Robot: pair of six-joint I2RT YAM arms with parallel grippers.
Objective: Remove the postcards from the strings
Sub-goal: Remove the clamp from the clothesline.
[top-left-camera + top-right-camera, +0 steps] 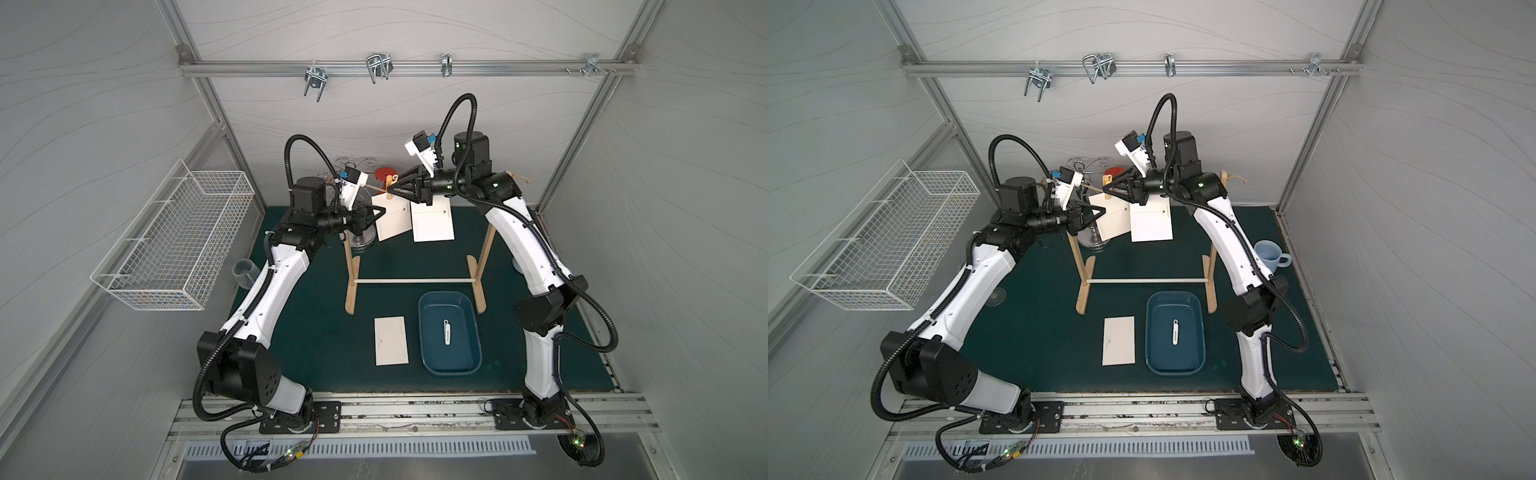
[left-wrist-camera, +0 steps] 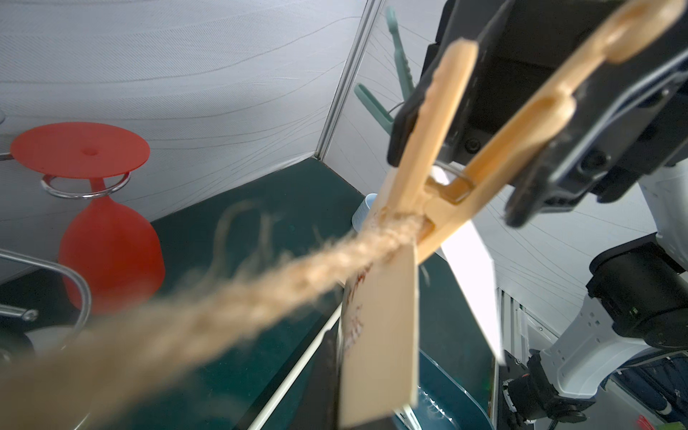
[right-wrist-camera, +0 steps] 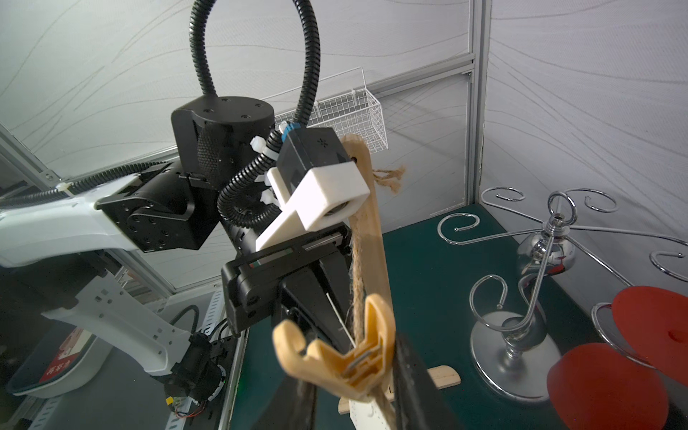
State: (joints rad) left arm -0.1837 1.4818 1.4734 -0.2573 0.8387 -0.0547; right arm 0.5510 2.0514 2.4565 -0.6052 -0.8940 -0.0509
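Note:
The tan strings (image 1: 371, 190) (image 2: 260, 290) run between two wooden uprights. Two white postcards (image 1: 392, 222) (image 1: 432, 222) hang from them, seen in both top views. A third postcard (image 1: 390, 340) (image 1: 1119, 340) lies flat on the green mat. My left gripper (image 1: 384, 212) (image 2: 346, 402) is shut on the side edge of the left hanging postcard (image 2: 379, 335). My right gripper (image 1: 390, 189) (image 3: 353, 365) sits at the string, its black fingers closed on the handles of the tan clothes peg (image 2: 439, 149) (image 3: 335, 357) that pins this card.
A blue tray (image 1: 473, 353) holding a small white object lies on the mat beside the flat card. The stand's white dowel (image 1: 415, 281) crosses low between its feet. Behind is a chrome rack with a red glass (image 3: 603, 387), at the left a wire basket (image 1: 174, 237) and at the right a blue mug (image 1: 1268, 253).

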